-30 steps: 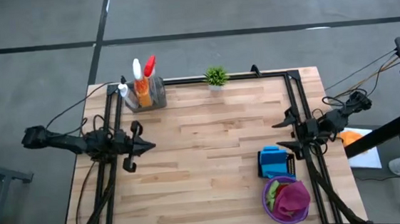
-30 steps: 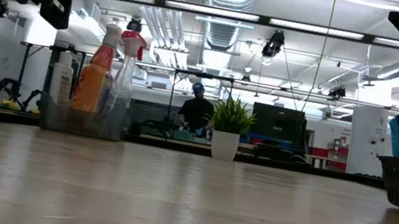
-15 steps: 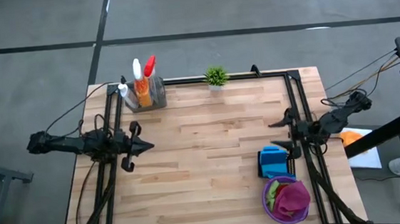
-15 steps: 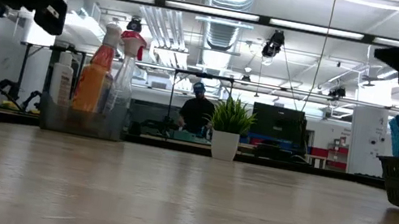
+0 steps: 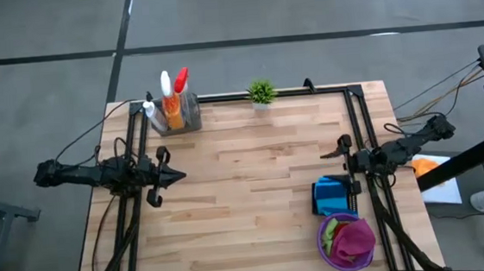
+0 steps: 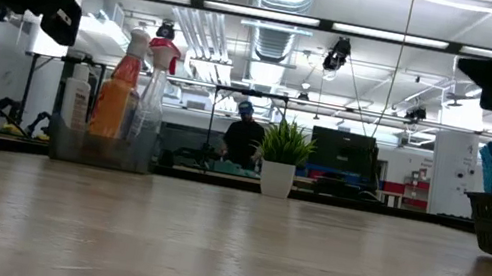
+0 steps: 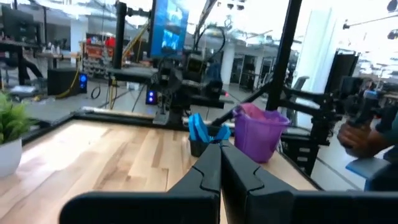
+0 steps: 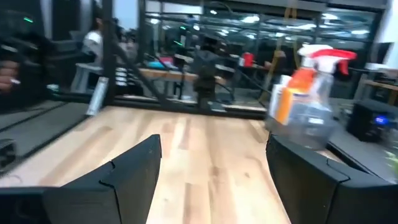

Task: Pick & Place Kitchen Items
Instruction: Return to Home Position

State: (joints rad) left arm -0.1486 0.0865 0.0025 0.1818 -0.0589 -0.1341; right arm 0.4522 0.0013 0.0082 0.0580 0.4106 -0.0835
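Since a second ago my right hand (image 8: 212,148) has slid a little way in over the table (image 5: 254,178). The blue cloths (image 5: 325,196) sit in the black bin (image 5: 351,199) just beside it. Next to the bin, a purple tub (image 5: 321,233) holds a magenta cloth (image 5: 354,239) and a green cloth (image 5: 330,235). The spray bottles (image 5: 173,102) stand in a clear box (image 5: 190,115) at the far left corner. My right hand is open and holds nothing. My left hand (image 7: 219,155) is pinched shut and empty, at the left edge.
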